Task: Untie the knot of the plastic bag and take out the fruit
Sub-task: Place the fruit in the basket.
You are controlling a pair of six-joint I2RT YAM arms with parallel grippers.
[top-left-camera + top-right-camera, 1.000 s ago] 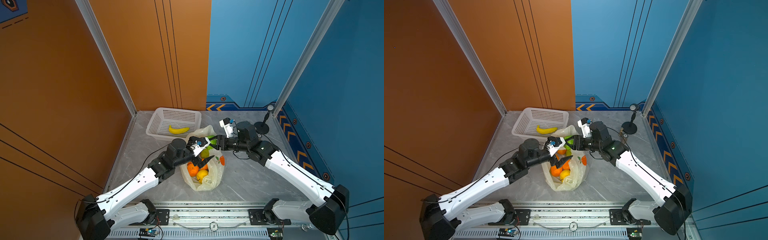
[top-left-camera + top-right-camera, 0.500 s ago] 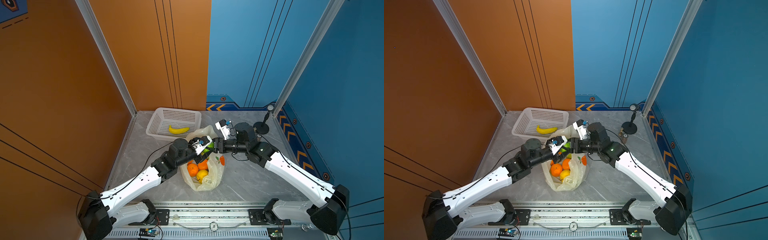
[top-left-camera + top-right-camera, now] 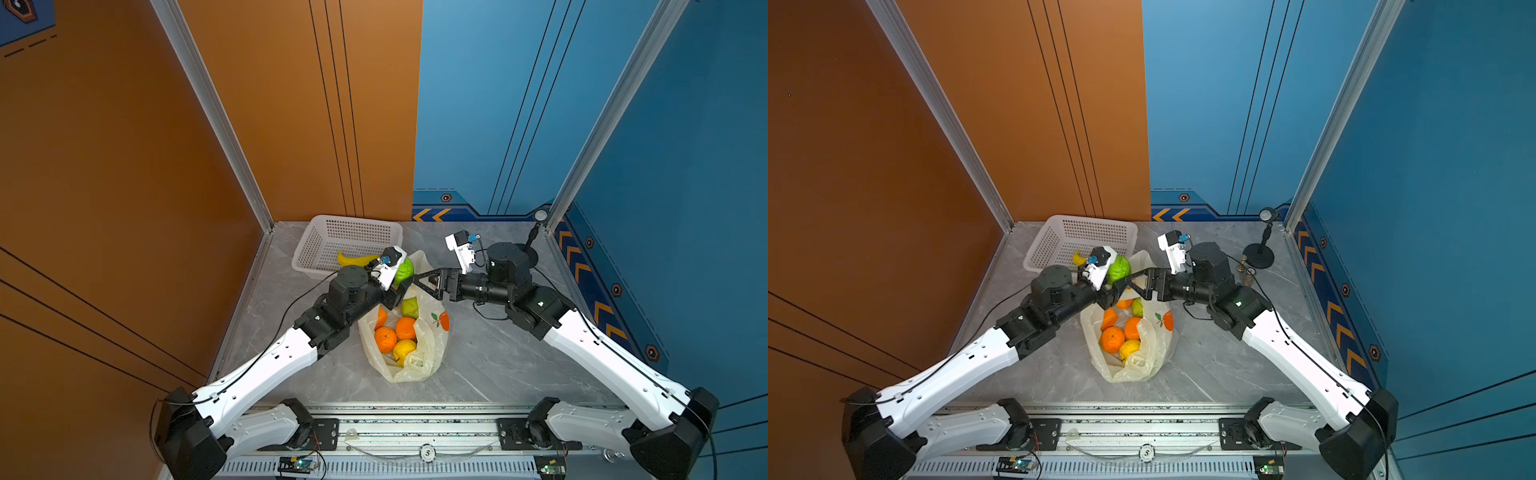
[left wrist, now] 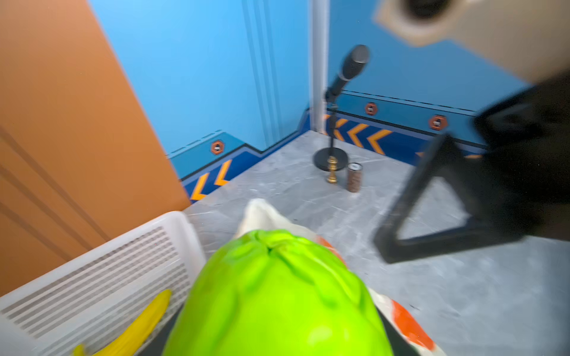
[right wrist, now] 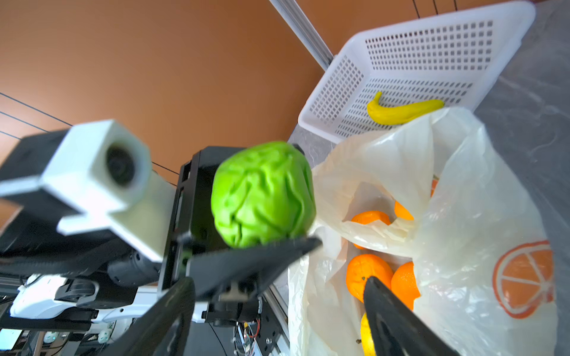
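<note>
The plastic bag (image 3: 434, 345) lies slumped on the grey worktop (image 3: 490, 353) with its mouth gaping open. Its thin, pale-yellow film is crinkled and printed with an orange slice (image 5: 521, 277). Inside it sit several oranges (image 3: 385, 338), a yellow citrus (image 3: 404, 349) and a green pear (image 3: 410, 307). Folds of film partly veil them, so whatever lies deeper cannot be made out. Just above the bag's far rim the left claw (image 3: 402, 279) is clamped on a wrinkled, bright-green fruit (image 3: 404, 270). In the left wrist view this green fruit (image 4: 277, 302) fills the foreground, blurred, and hides the claw's fingers. The right claw (image 3: 420, 284) hangs over the bag's mouth from the bag's right side, close to the green fruit, its jaws spread apart with nothing between them. Just beyond the bag's far left corner stands a white perforated basket (image 3: 307, 249) holding a single yellow banana (image 3: 353, 259). A small microphone stand (image 3: 1260, 253) stands well apart from the bag, toward the far right corner.
</note>
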